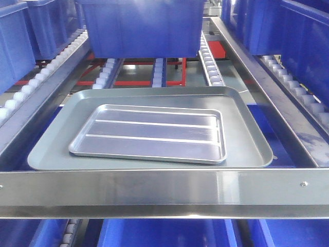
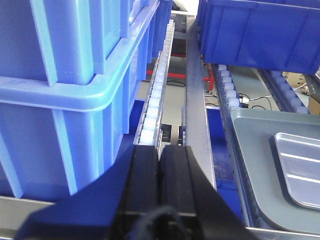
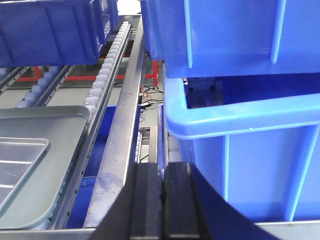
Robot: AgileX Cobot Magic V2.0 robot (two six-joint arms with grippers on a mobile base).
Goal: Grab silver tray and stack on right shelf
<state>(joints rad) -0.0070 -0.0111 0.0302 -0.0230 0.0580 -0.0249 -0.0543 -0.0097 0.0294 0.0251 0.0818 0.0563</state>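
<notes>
The silver tray (image 1: 149, 133), shiny with two long ridges, lies flat inside a larger dull grey tray (image 1: 247, 149). Both rest on the shelf straight ahead, a roller rack with a wide brushed-steel front bar (image 1: 164, 193). Neither gripper shows in the front view. In the left wrist view my left gripper (image 2: 160, 150) is shut with nothing in it, and the silver tray (image 2: 300, 170) lies off to its right. In the right wrist view my right gripper (image 3: 162, 167) is also shut and holds nothing, with the silver tray (image 3: 17, 160) off to its left.
A blue bin (image 1: 141, 25) sits on the rollers behind the trays. Stacked blue bins (image 2: 65, 75) stand close on the left arm's left side. More blue bins (image 3: 240, 100) crowd the right arm's right side. Steel rails (image 3: 122, 140) and white rollers (image 1: 208, 67) separate the lanes.
</notes>
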